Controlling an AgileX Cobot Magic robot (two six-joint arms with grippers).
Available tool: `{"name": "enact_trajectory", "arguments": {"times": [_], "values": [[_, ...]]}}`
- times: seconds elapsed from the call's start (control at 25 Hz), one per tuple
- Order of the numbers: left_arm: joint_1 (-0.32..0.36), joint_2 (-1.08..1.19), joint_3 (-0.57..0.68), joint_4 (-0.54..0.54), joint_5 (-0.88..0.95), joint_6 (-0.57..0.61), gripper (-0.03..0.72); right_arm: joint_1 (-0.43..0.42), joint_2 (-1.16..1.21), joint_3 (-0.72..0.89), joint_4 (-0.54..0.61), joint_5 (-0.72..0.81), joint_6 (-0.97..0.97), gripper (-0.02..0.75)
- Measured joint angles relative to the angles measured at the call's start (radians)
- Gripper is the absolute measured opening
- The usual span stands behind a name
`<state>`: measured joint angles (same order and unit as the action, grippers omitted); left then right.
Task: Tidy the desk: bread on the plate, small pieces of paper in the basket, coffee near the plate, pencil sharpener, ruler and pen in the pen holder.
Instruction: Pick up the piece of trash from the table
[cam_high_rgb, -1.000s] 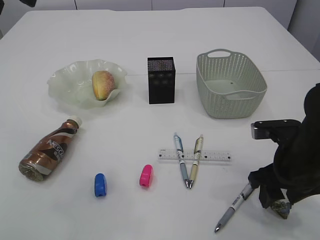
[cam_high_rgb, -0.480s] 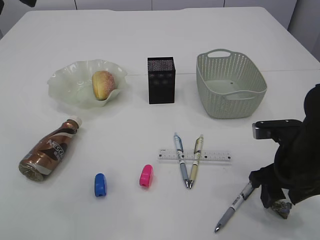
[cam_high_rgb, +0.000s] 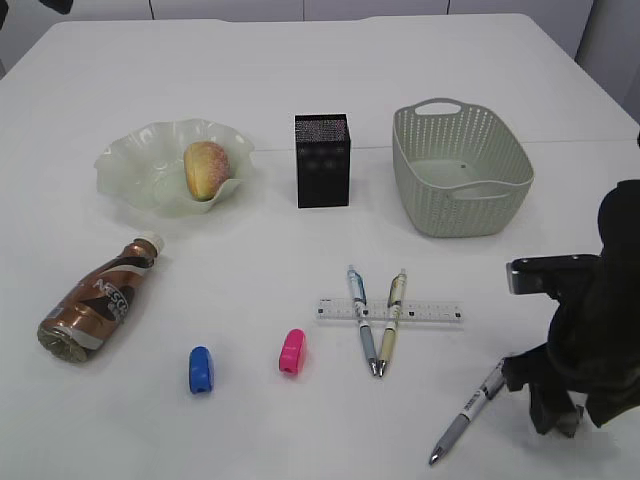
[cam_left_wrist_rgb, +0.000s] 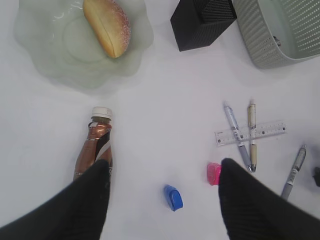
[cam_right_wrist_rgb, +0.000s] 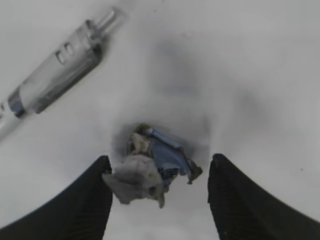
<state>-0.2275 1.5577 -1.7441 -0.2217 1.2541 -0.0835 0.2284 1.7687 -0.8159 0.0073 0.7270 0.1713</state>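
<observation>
A crumpled piece of paper (cam_right_wrist_rgb: 150, 170), white and blue, lies on the desk (cam_high_rgb: 250, 270) between the fingers of my right gripper (cam_right_wrist_rgb: 160, 160), which is open and low around it at the front right (cam_high_rgb: 552, 415). A grey pen (cam_high_rgb: 465, 412) lies just left of it. My left gripper (cam_left_wrist_rgb: 163, 164) hangs open high above a blue pencil sharpener (cam_left_wrist_rgb: 173, 197) and a pink one (cam_left_wrist_rgb: 213, 173). Two pens (cam_high_rgb: 364, 322) lie across the clear ruler (cam_high_rgb: 430, 311). The bread (cam_high_rgb: 205, 168) rests on the plate (cam_high_rgb: 130, 165). The coffee (cam_high_rgb: 95, 300) lies on its side. The pen holder (cam_high_rgb: 322, 160) stands mid-back.
The basket (cam_high_rgb: 460, 170) stands at the back right, with nothing showing inside it. The desk top runs on below my right gripper.
My right gripper has sunk lower toward the desk around the crumpled paper. Everything else lies as it did.
</observation>
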Motion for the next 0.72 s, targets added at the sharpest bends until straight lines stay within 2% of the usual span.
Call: {"name": "enact_trajectory", "arguments": {"times": [0.72], "values": [[0.000, 0.000, 0.000, 0.000, 0.000, 0.000, 0.497, 0.000, 0.033, 0.000, 0.000, -0.025, 0.003, 0.475]]}}
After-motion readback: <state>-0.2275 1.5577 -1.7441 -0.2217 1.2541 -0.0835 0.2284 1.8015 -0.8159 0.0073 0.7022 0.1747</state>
